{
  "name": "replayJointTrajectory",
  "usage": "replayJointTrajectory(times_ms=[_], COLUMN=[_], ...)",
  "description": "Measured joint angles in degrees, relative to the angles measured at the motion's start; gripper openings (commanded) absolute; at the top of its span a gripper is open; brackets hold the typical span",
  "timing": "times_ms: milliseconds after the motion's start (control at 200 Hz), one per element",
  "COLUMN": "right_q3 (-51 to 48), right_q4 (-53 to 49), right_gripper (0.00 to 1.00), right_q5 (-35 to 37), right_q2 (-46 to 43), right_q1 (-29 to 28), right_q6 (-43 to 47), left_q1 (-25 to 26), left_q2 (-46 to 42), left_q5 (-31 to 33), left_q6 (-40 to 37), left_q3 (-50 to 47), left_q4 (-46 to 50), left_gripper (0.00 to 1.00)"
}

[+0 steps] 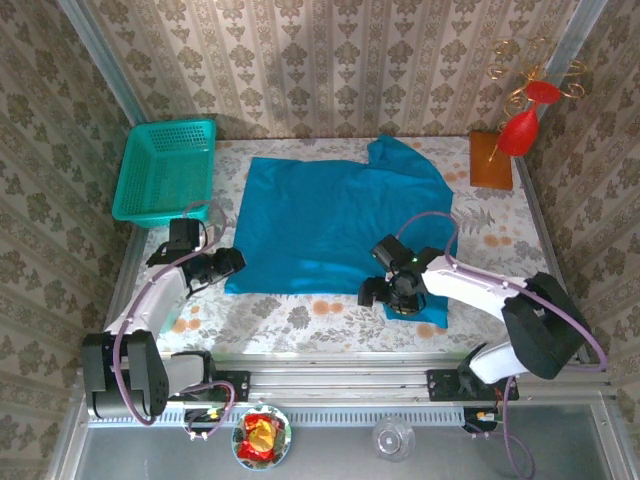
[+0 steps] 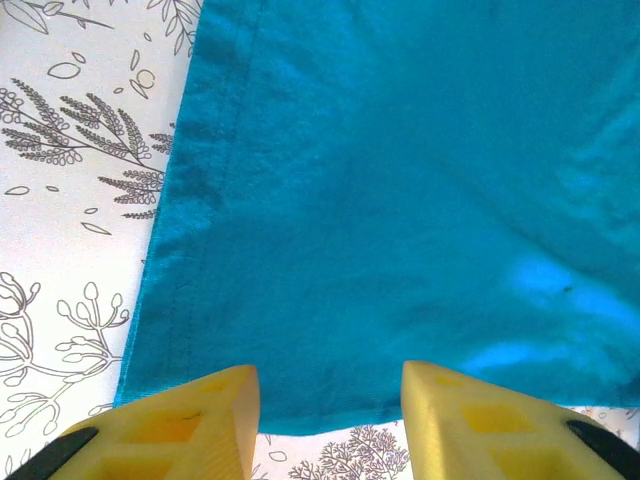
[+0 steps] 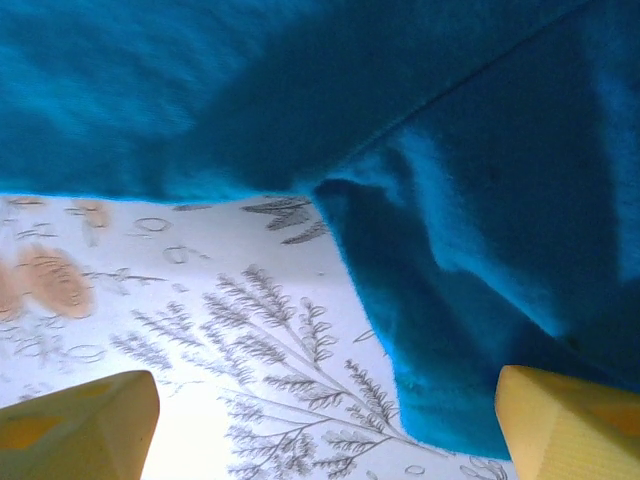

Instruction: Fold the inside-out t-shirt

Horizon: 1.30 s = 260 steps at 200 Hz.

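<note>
The blue-teal t-shirt (image 1: 335, 220) lies spread flat across the middle of the table, with one sleeve (image 1: 425, 305) hanging toward the near edge on the right. My left gripper (image 1: 236, 263) is open at the shirt's near left corner. In the left wrist view the shirt's hem (image 2: 330, 400) runs between the yellow fingers (image 2: 200, 425) of the left gripper (image 2: 330, 425), which hold nothing. My right gripper (image 1: 386, 292) is wide open just left of that sleeve. In the right wrist view the sleeve's edge (image 3: 470, 380) lies near the right finger (image 3: 570, 425) of the right gripper (image 3: 325, 430), whose left finger stands over bare tablecloth.
A teal plastic mesh basket (image 1: 165, 170) stands at the back left. A wooden block (image 1: 492, 160) with red ornaments (image 1: 520, 130) stands at the back right. A bowl of sweets (image 1: 262, 437) and a glass (image 1: 393, 437) sit below the rail, near the arm bases.
</note>
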<state>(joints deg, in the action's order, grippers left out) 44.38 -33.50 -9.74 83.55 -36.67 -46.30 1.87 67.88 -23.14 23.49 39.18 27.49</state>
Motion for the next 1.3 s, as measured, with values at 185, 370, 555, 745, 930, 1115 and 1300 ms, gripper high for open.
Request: replayJointTrajectory(times_ms=[185,370,555,745,930,1115,1300], right_q3=[-1.16,-2.73,-2.62,-7.48,-16.63,-19.52,-19.52], right_q4=[3.19,7.17,3.56,2.58,2.54,-2.89,-11.8], right_gripper=[0.87,0.89,0.89,0.9,0.92,0.92,0.89], right_q5=[-2.8,-8.72,-6.86,-5.42,-4.39,1.38,7.19], right_q2=[0.83,-3.85,-11.28,-14.45,-19.63,-29.4,-38.53], right_q1=[-1.62,-2.58,3.13,12.79,19.39,25.27,28.63], right_q6=[-1.66,-4.94,-4.61,-3.8,-6.05,-12.94,-18.71], left_q1=[0.04,0.04,0.26,0.42,1.62,3.3,4.83], left_q2=[0.0,0.0,0.39,3.56,8.66,11.21,11.34], left_q5=[0.0,0.0,-0.02,-0.46,-1.55,-0.9,4.07], left_q6=[0.0,0.0,0.0,0.0,0.02,0.35,1.84], left_q3=[0.0,0.0,0.0,0.48,2.23,2.36,-0.83], left_q4=[-0.04,-0.09,-0.24,-1.49,-3.52,-3.78,-3.52], left_gripper=[0.43,0.43,0.43,0.43,0.44,0.44,0.47])
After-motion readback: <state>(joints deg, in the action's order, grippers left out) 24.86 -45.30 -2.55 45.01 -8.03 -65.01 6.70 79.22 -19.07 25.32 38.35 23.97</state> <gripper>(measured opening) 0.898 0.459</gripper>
